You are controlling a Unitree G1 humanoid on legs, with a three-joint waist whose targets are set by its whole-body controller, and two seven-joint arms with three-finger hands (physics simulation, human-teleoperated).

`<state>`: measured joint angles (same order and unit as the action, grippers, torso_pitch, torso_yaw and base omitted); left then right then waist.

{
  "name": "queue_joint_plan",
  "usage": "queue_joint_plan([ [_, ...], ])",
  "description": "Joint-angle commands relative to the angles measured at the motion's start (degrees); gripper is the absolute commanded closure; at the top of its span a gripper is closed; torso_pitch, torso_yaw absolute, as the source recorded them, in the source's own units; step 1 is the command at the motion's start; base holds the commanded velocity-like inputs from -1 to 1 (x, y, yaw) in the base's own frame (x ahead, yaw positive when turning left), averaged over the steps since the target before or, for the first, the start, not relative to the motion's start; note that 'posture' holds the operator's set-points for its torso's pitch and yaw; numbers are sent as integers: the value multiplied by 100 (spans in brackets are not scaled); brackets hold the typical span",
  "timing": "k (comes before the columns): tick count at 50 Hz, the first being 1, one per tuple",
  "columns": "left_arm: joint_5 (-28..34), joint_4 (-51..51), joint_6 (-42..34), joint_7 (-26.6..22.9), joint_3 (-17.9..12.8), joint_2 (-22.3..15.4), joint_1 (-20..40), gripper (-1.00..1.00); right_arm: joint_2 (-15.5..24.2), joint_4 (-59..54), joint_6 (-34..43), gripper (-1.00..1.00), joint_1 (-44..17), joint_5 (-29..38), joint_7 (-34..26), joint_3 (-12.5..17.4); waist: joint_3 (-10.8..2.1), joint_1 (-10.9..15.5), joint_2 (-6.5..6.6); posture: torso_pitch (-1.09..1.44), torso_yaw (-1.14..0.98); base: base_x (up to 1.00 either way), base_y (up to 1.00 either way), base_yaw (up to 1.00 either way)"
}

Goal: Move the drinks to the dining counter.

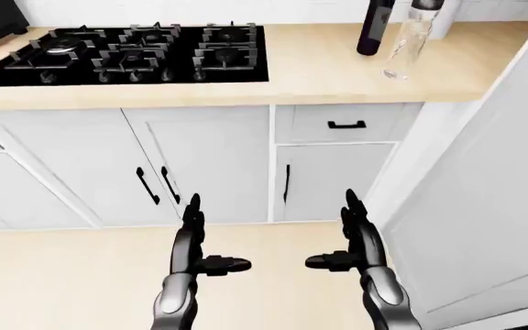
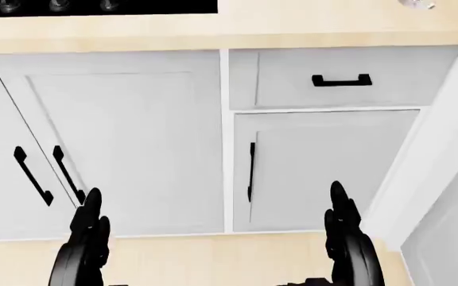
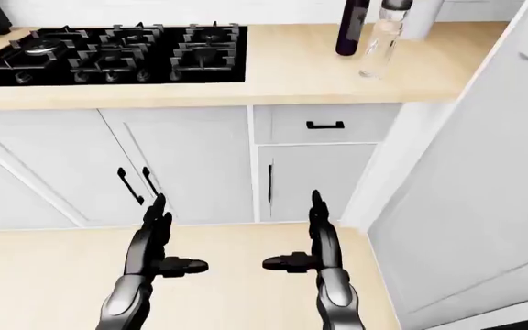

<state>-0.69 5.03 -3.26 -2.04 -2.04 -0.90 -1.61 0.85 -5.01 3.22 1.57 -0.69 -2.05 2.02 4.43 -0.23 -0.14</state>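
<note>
Two drinks stand on the wooden counter (image 1: 319, 69) at the top right of the left-eye view: a dark bottle (image 1: 374, 27) and, just right of it, a clear bottle (image 1: 407, 42). Both run past the top edge of the view. My left hand (image 1: 198, 242) and right hand (image 1: 348, 237) hang low in the view, well below the counter, fingers straight up and thumbs pointing toward each other. Both hands are open and hold nothing.
A black gas hob (image 1: 127, 53) fills the counter's left part. White cabinet doors (image 1: 200, 165) and a drawer with a black handle (image 1: 347, 125) sit below. A tall white panel (image 1: 484, 192) closes off the right side. Light wooden floor (image 1: 62, 275) lies beneath the hands.
</note>
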Motion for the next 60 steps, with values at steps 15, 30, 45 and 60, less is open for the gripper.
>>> queue_joint_plan([
  [15,61,-1070,-296,-186,107,-24,181,-100,20,649,-258,-100,-181,27,9,-17,-463,39,-29,0,0,0,0,0],
  [30,133,-3097,-2745,-288,-254,-292,1182,-100,106,2495,1285,-100,-468,-373,-139,160,-473,-37,52,0,0,0,0,-13],
  [45,141,-3420,-3469,-290,-287,-443,1827,-100,115,3144,1939,-100,-665,-361,-96,94,-252,-213,261,0,0,0,0,-94],
  [60,123,-3742,-4190,-322,-345,-636,2486,-100,219,3857,2803,-100,-997,-334,-69,269,-148,167,-84,0,0,32,0,-8],
])
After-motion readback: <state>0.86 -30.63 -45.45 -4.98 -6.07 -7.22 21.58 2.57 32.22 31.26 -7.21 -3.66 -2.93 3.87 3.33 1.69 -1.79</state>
